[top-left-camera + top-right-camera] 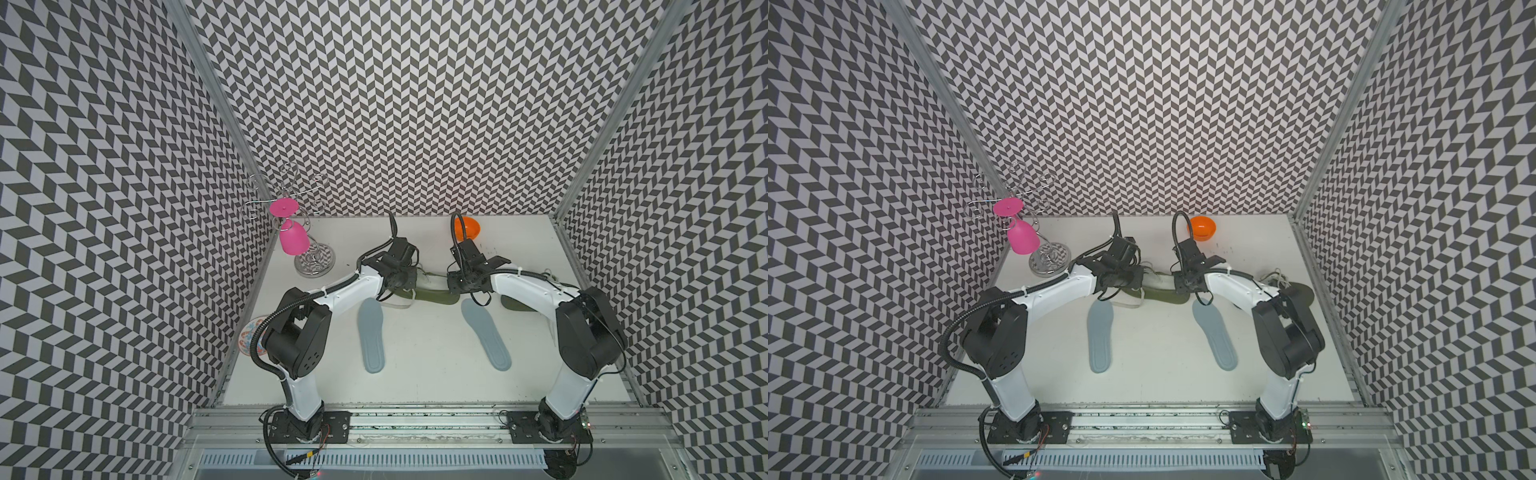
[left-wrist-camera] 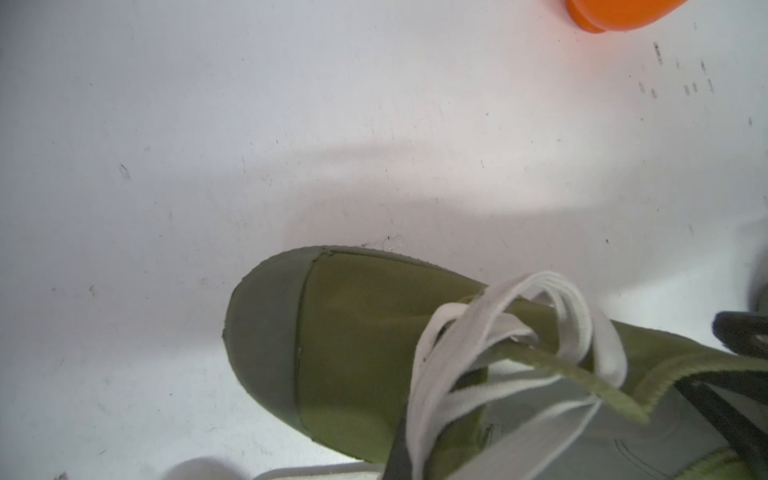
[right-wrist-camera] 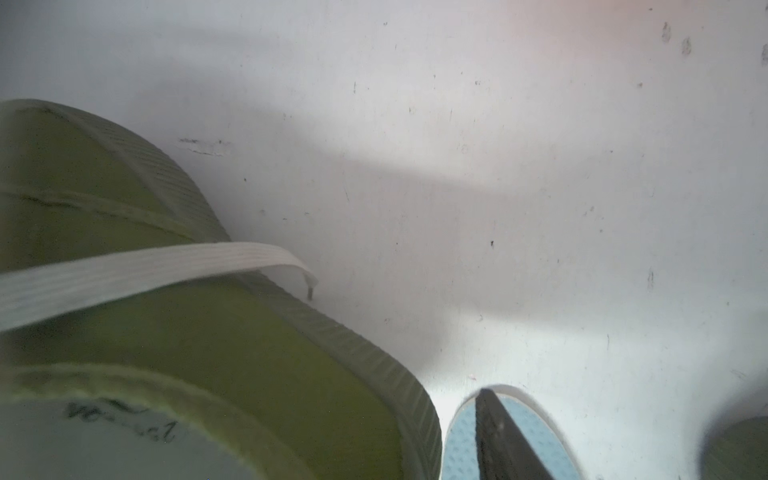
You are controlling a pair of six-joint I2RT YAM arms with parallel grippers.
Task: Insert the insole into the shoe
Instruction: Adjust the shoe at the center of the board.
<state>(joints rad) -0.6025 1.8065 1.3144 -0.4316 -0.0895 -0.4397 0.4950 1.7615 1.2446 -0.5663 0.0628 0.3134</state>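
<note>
A lab test cell: chevron-patterned walls (image 1: 415,104) enclose a white table (image 1: 415,365).

Pink glass (image 1: 293,243) hanging on wire rack (image 1: 325,261); orange bowl (image 1: 469,227); patterned plate (image 1: 249,338).

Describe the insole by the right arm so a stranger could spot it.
Look at the white table between the arms. The insole lies by the right arm, slanted, its far end near the green shoe; the other insole lies straighter, by the left arm.
</note>
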